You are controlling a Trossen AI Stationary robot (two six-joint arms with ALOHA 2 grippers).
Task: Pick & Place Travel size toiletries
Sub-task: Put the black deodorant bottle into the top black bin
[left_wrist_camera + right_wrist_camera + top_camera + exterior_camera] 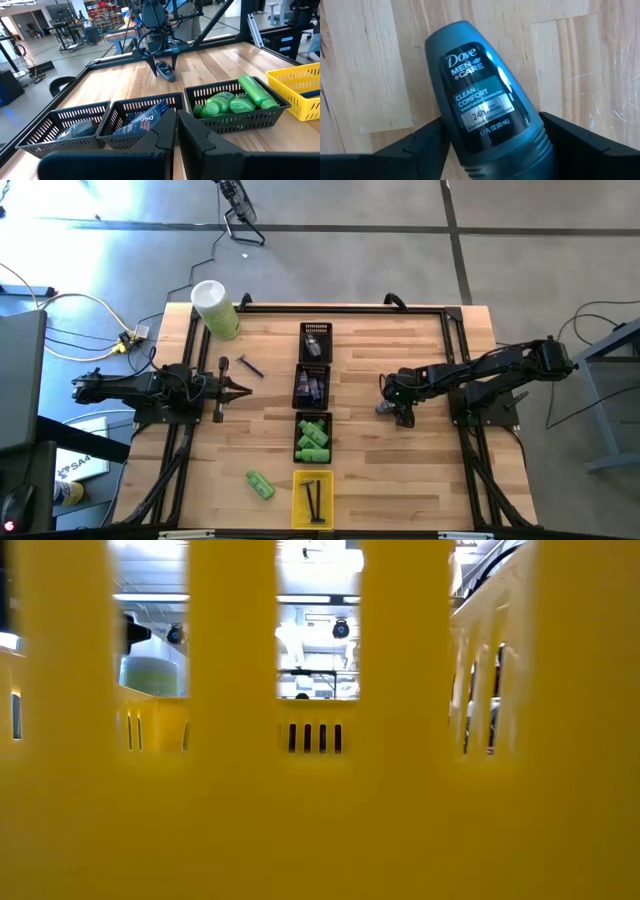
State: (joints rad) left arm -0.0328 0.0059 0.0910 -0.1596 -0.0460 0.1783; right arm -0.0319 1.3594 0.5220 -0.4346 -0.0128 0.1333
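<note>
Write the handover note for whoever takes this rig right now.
Right gripper: right of the tray row, fingers either side of a grey-blue deodorant lying on the table; not yet clamped or lifted.
Left gripper: shut, empty, waiting left of the trays.
Done: green bottles in the third black tray, dark sticks in the yellow tray; the two far black trays hold items too.
Left: that deodorant, a green bottle loose near the yellow tray, and a thin razor by the left gripper.

A pale wooden plank table is carrying three black mesh trays, a yellow slotted tray, a loose bright green bottle and a grey-blue oval deodorant.
</note>
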